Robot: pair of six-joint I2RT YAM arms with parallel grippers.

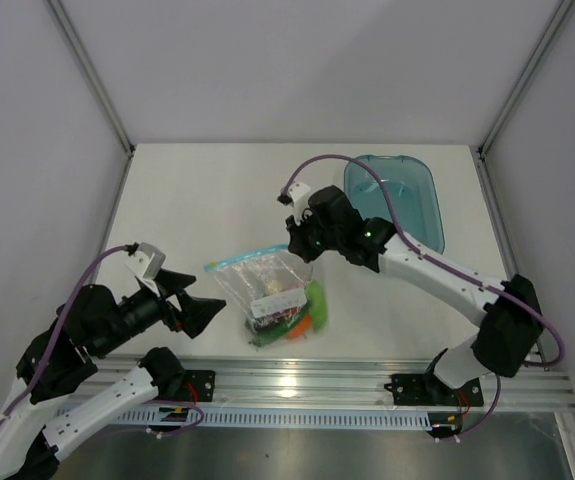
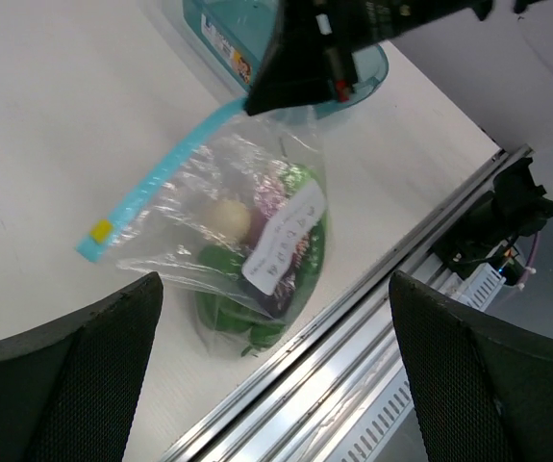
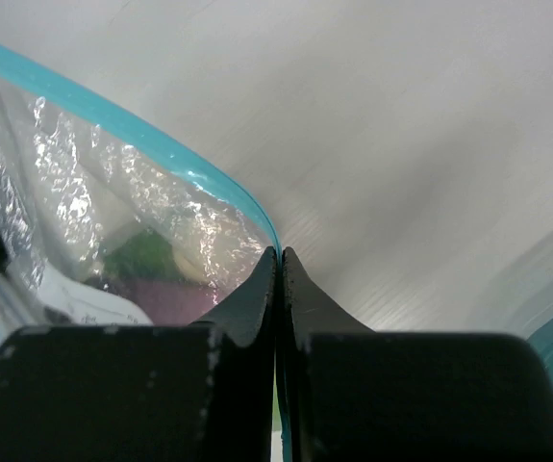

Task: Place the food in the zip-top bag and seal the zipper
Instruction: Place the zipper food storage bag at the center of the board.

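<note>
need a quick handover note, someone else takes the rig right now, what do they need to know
Left gripper: open, holding nothing, beside the bag's left side.
Right gripper: shut, pinching the zipper at its far end, the one toward the blue tray.
Zip-top bag: on the table near the front rail, between the two arms.
Done: the food is inside the bag; no pieces show outside it.
Left: sealing. The frames do not show whether the zipper is pressed shut along its length, so check it and probably run it from the pinched end to the free end.
</note>
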